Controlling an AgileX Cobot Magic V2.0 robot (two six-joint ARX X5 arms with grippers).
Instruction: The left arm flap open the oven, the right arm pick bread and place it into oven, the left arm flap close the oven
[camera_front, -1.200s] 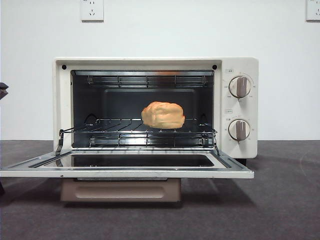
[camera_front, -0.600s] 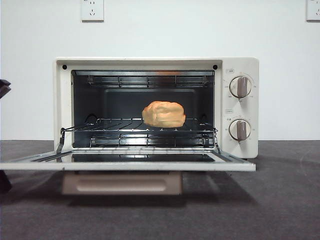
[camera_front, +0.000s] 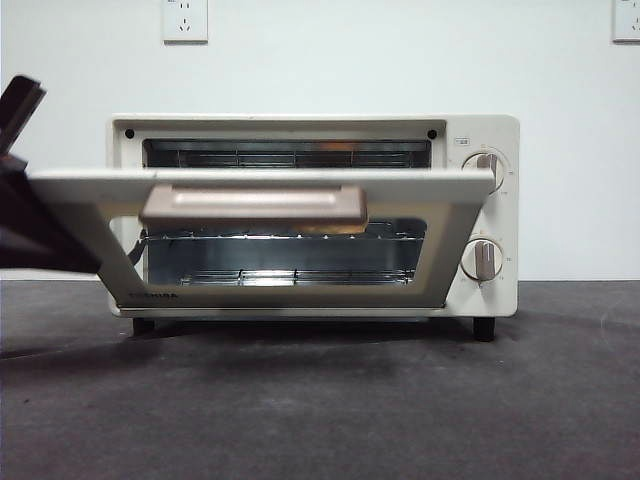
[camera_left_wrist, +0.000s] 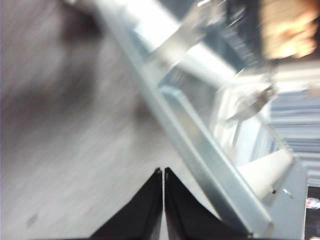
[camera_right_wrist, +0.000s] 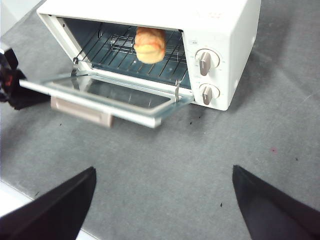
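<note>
The cream oven stands mid-table with its door tilted partway up, the beige handle facing front. The left arm's gripper is at the door's left end; in the left wrist view my left gripper is shut, empty, right beside the door's metal edge. The bread lies on the wire rack inside the oven; the front view hides it behind the door. It shows blurred as bread in the left wrist view. My right gripper hangs open and empty, well back from the oven.
Two beige knobs sit on the oven's right panel. Wall sockets are on the white wall behind. The grey mat lies in front of the oven, with the table's pale edge near the right arm.
The door has swung up from lying flat to about half raised. The left arm has risen with it at the left edge. The bread is now covered in the front view.
</note>
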